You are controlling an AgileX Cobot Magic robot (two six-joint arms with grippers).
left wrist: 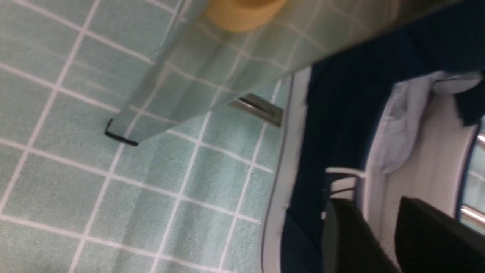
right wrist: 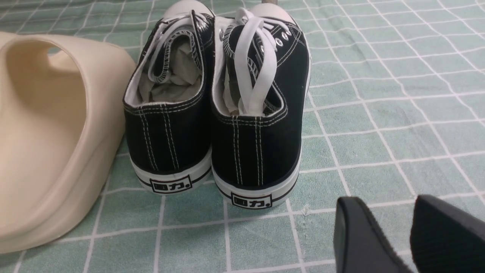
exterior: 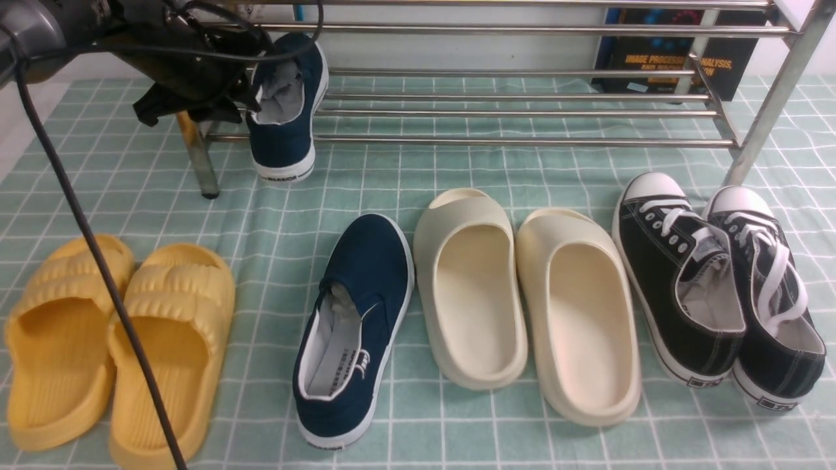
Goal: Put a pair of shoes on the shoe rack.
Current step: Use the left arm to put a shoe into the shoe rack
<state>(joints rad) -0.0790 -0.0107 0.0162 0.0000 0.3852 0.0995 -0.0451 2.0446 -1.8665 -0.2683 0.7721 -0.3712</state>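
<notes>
Green checked cloth (exterior: 457, 176) carries yellow slides (exterior: 183, 313), navy sneaker (exterior: 359, 326), cream slides (exterior: 477, 294), black sneakers (exterior: 712, 294), rack (exterior: 522, 140).

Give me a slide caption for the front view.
One navy slip-on sits on the shoe rack; its mate lies on the checked cloth between yellow slides and cream slides.

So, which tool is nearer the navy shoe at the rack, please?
Left: the left tool is right at the navy shoe; the right tool is off in front of the black sneakers.

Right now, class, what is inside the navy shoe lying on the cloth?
Inside the shoe: grey stuffing and a printed insole; its upper hides the toe space.
</notes>
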